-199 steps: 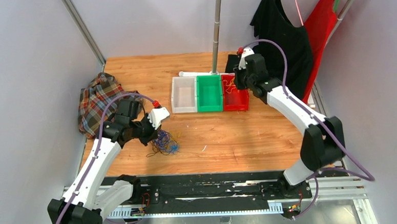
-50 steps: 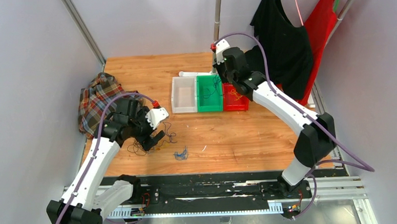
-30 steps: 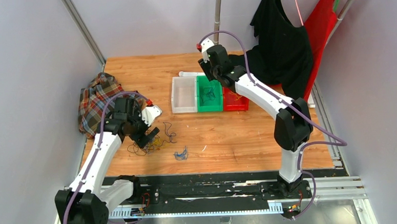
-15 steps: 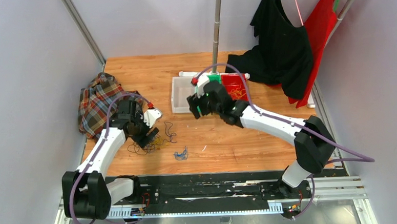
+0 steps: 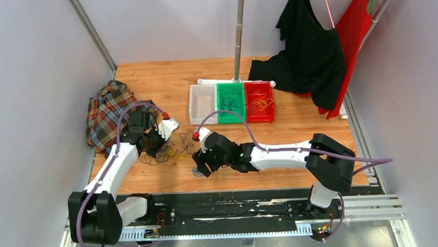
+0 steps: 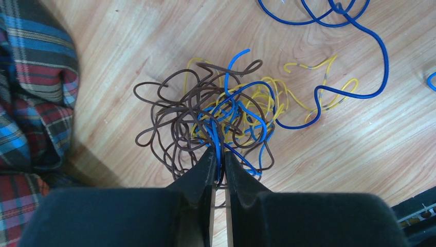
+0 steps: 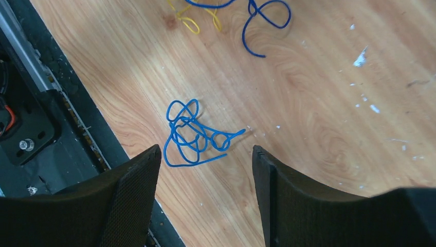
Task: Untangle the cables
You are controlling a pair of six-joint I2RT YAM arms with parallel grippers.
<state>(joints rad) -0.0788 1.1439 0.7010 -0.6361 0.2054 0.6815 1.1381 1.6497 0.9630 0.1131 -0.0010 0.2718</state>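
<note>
A tangle of brown, blue and yellow cables (image 6: 216, 113) lies on the wood table, left of centre (image 5: 165, 154). My left gripper (image 6: 218, 152) is shut on a blue strand, with a brown one, at the tangle's near edge; it stands over the tangle in the top view (image 5: 153, 144). A long loose blue cable (image 6: 383, 62) and a yellow strand (image 6: 329, 82) trail to the right of the tangle. A small blue coil (image 7: 193, 136) lies alone near the table's front edge. My right gripper (image 7: 205, 152) hovers open just short of it, with nothing between its fingers.
White (image 5: 193, 105), green (image 5: 221, 103) and red (image 5: 270, 101) bins stand in a row at the back; the green one holds a dark cable, the red one a yellow-orange one. A plaid shirt (image 5: 105, 109) lies left. The black rail (image 7: 31, 92) borders the coil.
My right arm has swung from the bins down to the front of the table, over the small blue coil. My left gripper has closed on the tangle's strands.
</note>
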